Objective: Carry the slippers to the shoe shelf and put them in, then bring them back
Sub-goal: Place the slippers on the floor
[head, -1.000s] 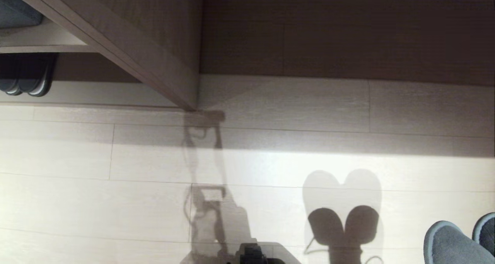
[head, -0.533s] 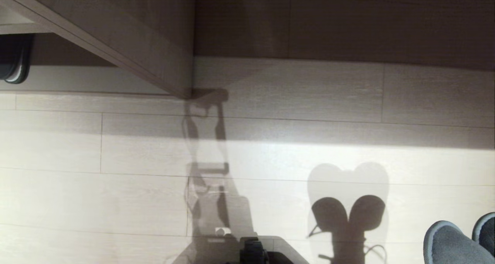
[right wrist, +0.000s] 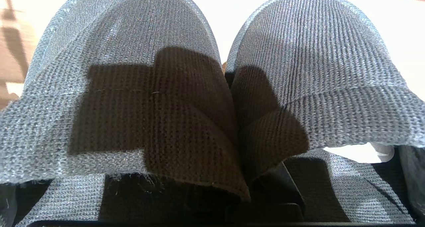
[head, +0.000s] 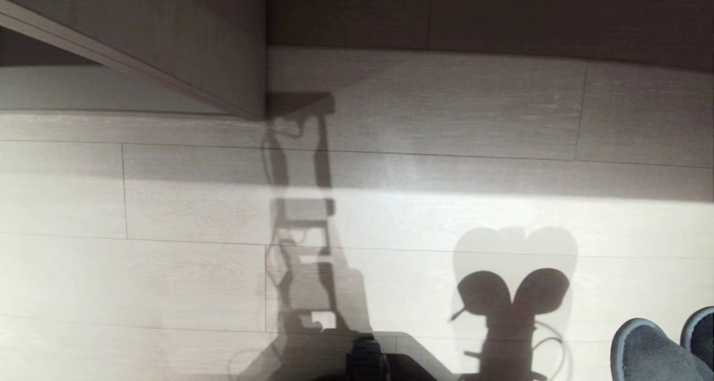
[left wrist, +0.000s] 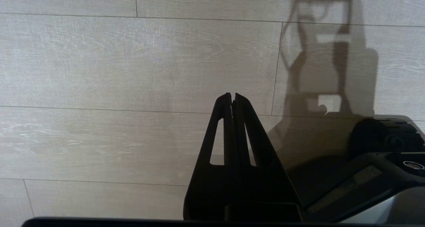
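Slippers (right wrist: 212,87): pinched together by right gripper (right wrist: 237,190), right of shelf (head: 184,41).
Left gripper (left wrist: 233,99): closed, empty.
Advice: keep the squeeze firm.

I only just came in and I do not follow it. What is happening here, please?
The robot is carrying a pair of grey slippers. Its right gripper is shut on the inner sides of both, so they hang together above the pale wood floor at the robot's right. The left gripper is shut and empty over the floor. A corner of the shoe shelf shows ahead on the left.
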`<state>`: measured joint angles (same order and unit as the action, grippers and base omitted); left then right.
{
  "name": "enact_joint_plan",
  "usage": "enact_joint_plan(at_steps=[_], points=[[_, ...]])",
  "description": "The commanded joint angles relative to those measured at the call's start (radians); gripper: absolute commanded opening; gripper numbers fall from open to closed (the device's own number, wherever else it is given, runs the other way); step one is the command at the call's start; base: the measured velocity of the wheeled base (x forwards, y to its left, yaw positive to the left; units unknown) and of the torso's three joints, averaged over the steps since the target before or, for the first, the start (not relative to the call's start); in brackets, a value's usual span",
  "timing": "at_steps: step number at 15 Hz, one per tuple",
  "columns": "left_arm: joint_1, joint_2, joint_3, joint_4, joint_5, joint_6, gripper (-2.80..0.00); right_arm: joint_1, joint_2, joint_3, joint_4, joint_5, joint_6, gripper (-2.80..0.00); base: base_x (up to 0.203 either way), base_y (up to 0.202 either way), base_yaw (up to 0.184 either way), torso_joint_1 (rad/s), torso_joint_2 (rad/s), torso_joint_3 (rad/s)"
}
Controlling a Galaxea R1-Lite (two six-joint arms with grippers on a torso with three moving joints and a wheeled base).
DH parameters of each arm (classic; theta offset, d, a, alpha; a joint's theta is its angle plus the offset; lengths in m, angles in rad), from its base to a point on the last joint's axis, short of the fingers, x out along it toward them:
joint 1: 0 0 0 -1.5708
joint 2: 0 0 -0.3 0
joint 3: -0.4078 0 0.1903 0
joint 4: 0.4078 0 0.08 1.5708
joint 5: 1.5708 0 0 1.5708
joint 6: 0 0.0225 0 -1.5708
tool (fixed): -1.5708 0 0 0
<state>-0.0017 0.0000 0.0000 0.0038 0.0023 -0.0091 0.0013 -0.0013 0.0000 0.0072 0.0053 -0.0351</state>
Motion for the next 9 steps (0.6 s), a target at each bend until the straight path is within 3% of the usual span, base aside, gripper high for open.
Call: enact_joint_plan(at_steps=[1,5,9], points=[[0.001,0.0,0.0,0.001,0.001,0.0,-2.8,0.001,-0.002,0.0,-0.001,-0.003,0.019,-2.8,0.0,0.0,0.0,-0.002,0.0,-0.203],[0.0,0.0,0.0,0.001,0.001,0.0,-2.8,0.0,0.0,0.0,-0.001,-0.006,0.019,-2.8,0.0,0.0,0.0,0.003,0.0,-0.193],[0.0,0.0,0.0,0.001,0.001,0.0,-2.8,0.0,0.0,0.0,-0.001,-0.007,0.017,-2.8,0.0,0.0,0.0,0.004,0.0,-0.053]])
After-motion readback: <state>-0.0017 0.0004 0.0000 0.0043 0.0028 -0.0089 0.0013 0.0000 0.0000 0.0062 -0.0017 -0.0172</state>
